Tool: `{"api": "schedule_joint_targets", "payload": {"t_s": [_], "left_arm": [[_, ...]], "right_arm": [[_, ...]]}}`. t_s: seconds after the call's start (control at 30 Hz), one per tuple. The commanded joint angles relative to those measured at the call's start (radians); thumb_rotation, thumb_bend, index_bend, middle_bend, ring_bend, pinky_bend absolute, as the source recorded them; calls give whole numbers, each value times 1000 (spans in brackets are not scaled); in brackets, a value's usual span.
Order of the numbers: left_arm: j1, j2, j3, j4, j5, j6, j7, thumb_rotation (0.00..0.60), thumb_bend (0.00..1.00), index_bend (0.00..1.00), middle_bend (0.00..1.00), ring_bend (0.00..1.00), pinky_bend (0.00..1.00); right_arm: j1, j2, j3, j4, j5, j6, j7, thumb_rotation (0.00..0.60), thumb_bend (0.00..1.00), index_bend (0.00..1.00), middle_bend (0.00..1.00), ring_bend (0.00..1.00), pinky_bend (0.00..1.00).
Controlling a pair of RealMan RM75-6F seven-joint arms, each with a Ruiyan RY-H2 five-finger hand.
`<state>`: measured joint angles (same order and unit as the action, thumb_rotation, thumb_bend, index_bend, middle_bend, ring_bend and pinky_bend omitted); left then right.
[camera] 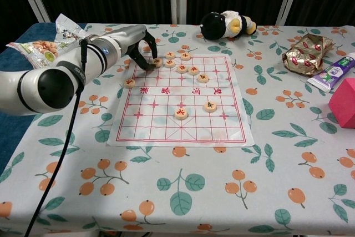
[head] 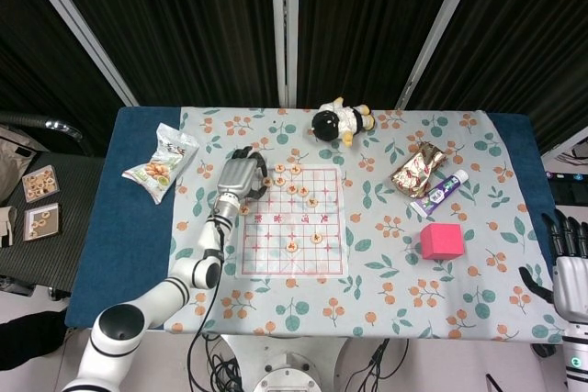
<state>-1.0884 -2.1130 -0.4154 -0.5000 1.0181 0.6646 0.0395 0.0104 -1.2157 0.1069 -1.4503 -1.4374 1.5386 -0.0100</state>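
Counting ten chess pieces [camera: 181, 114] on one board [camera: 166, 120] | left hand [camera: 145, 48] fingers curling over upper-left board corner, grip unclear | right hand [head: 567, 243] fingers spreading at lower-right desk [camera: 183, 192] edge

chess pieces [camera: 182, 69] on board [camera: 177, 120], snack bag [head: 161, 162] left, cube [head: 440, 241] right

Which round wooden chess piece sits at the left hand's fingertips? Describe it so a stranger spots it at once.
On the flower-patterned tablecloth lies a white paper chess board with red grid lines. At its far left corner the left hand reaches down, and the round wooden chess piece lies right at its fingertips. It is the leftmost disc of the far cluster and the one closest to the hand.
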Motion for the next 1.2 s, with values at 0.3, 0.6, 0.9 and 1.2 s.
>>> {"api": "schedule_joint_targets", "payload": {"t_s": [0.3, 0.6, 0.9, 1.2], "left_arm": [[-9, -19, -4, 43, 19, 0, -54, 600, 321, 488, 226, 56, 112], [-14, -33, 9, 68, 53, 19, -93, 600, 305, 223, 195, 46, 110], [28, 29, 4, -29, 81, 126, -118, 600, 305, 200, 189, 45, 110], [363, 419, 175, -737, 254, 533, 34, 600, 284, 118, 126, 0, 67]], "right_arm": [[1, 1, 1, -2, 4, -4, -1, 600, 156, 0, 0, 0, 0], [1, -1, -2, -4, 1, -4, -2, 600, 157, 0, 0, 0, 0], [-2, 5, -1, -7, -8, 9, 6, 600, 157, 0, 0, 0, 0], [4, 14, -31, -31, -51, -2, -20, 600, 153, 0, 0, 0, 0]]}}
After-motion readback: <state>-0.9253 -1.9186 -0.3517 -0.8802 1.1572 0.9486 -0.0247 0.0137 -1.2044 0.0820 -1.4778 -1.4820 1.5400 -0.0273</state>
